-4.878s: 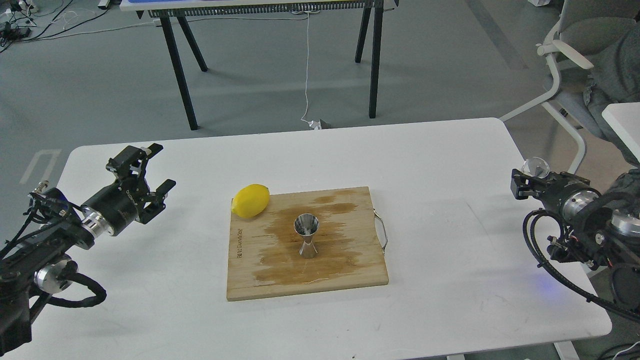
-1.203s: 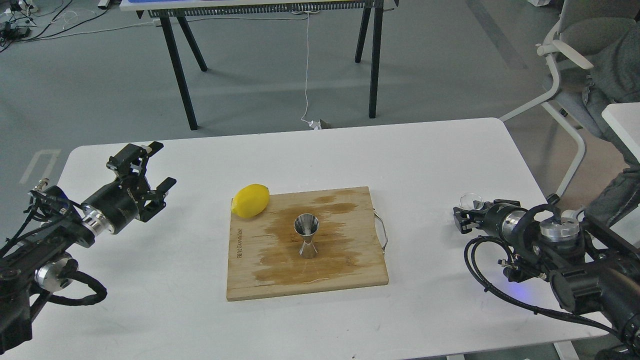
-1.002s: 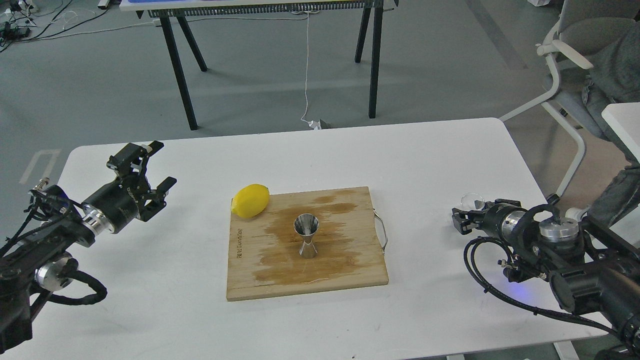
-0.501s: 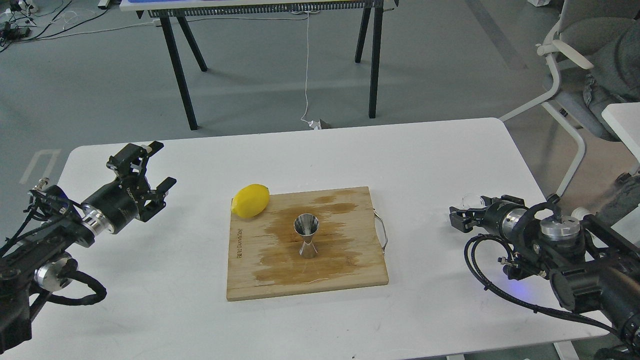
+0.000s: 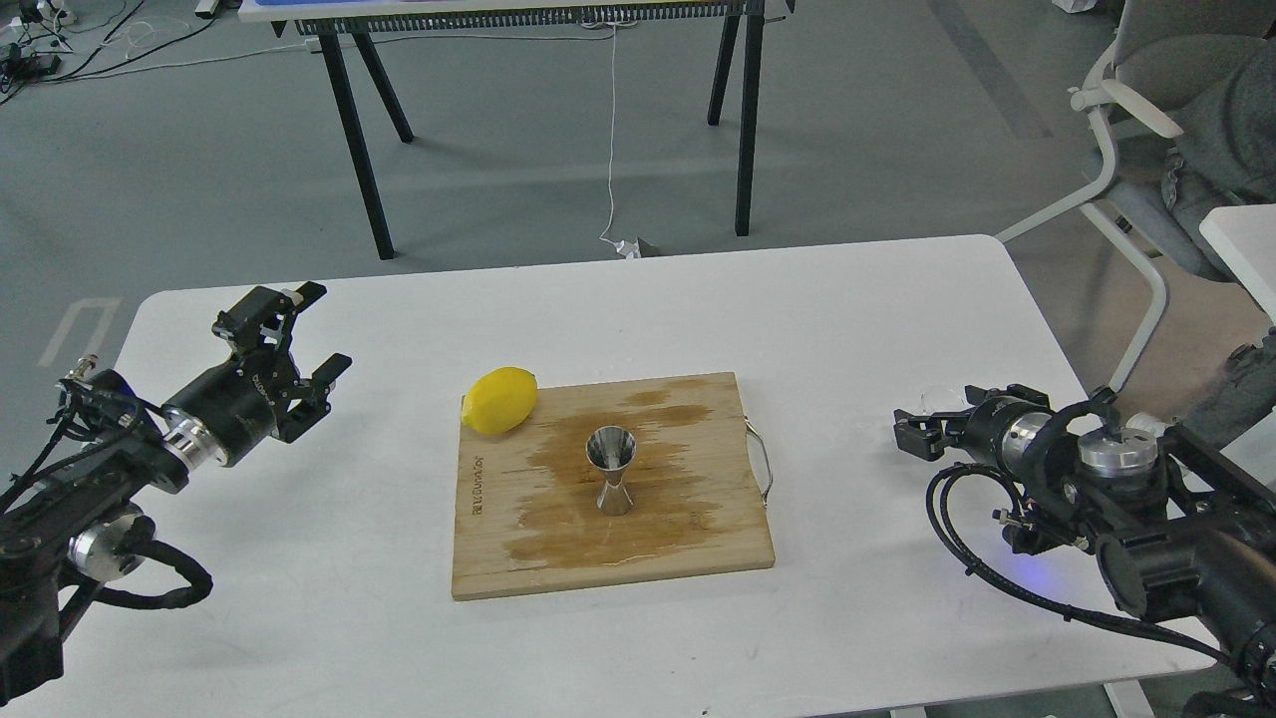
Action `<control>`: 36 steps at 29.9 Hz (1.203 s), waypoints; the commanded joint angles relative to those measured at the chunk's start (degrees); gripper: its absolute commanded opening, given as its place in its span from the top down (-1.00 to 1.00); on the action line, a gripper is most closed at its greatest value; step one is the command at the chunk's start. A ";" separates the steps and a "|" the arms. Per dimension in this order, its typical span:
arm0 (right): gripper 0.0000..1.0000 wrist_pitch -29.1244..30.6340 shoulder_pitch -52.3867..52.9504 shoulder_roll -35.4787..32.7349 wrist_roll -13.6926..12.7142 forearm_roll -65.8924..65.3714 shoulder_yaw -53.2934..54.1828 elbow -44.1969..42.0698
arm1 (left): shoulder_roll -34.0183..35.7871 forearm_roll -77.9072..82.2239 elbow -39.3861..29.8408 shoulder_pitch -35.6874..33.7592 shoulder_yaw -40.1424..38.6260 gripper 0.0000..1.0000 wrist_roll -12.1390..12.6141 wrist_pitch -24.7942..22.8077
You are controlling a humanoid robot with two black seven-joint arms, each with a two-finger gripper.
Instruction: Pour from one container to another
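Observation:
The steel jigger point(image 5: 611, 469) stands upright in the middle of a wet wooden cutting board point(image 5: 518, 558). At the right side of the table my right gripper point(image 5: 912, 435) sits low, opening around the small clear glass cup point(image 5: 937, 401). The cup shows faintly just above the fingers, and I cannot see what it holds. The gripper is well to the right of the board. My left gripper point(image 5: 317, 331) is open and empty at the left side of the table, well short of the board.
A yellow lemon point(image 5: 501, 399) lies at the board's far left corner. The board's metal handle point(image 5: 762, 467) points toward the right arm. An office chair point(image 5: 1146, 130) stands beyond the table's right end.
Over five seconds the right arm brought the glass cup down and leftward, from beyond the table's right edge to low over the table. In the last second it only crept left. The left arm stayed still.

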 commanded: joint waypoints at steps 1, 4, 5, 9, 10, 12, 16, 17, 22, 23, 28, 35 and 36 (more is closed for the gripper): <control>-0.93 0.00 0.10 0.00 0.00 0.00 0.02 0.28 | 0.00 0.00 0.00 0.00 0.08 -0.98 0.00 0.00; -0.93 0.00 0.44 0.00 0.00 0.00 0.02 0.90 | 0.00 0.00 0.00 0.00 -0.01 -0.98 0.00 0.00; -0.93 0.00 0.62 0.00 0.00 0.00 0.02 0.90 | 0.00 0.00 0.00 0.00 -0.01 -0.98 0.00 0.00; -0.93 0.00 0.89 -0.09 0.00 0.00 1.15 1.43 | 0.00 0.00 0.00 0.09 -0.01 -0.98 0.00 0.00; -0.93 0.00 0.89 -0.09 0.00 -0.09 1.51 1.69 | 0.00 0.00 0.00 0.00 -0.01 -0.98 0.00 0.00; -0.93 -0.09 0.97 -0.44 0.00 -0.09 2.04 2.83 | 0.00 0.00 0.00 0.09 -0.01 -0.98 0.00 0.00; -0.94 -0.18 1.06 -1.23 0.00 -0.18 3.79 6.16 | 0.00 0.00 0.00 0.00 -0.01 -0.98 0.00 0.00; -0.94 -0.18 1.06 -1.75 0.00 -0.18 4.49 6.87 | 0.00 0.00 0.00 0.00 -0.01 -0.98 0.00 0.00; -0.98 0.35 4.48 -4.39 -0.44 -0.36 5.90 10.21 | 0.09 0.00 0.00 -0.43 -0.01 -0.98 0.00 0.00; -0.98 0.87 5.45 -5.00 -0.44 -0.53 5.90 10.74 | 0.17 0.00 0.00 -0.52 -0.10 -0.98 0.00 0.00; -0.98 12.27 9.49 -8.08 -1.67 -9.21 5.12 13.03 | 1.31 -0.18 0.00 -3.24 -0.45 -0.98 0.00 0.00; -0.98 29.07 17.49 -14.31 -2.55 -17.14 -1.73 11.45 | 7.29 -1.93 -0.61 -9.13 -1.77 -0.98 0.00 0.00; -0.98 31.09 17.67 -14.85 -2.47 -17.23 -1.92 11.36 | 7.90 -2.37 -0.61 -10.09 -1.86 -0.98 0.00 0.00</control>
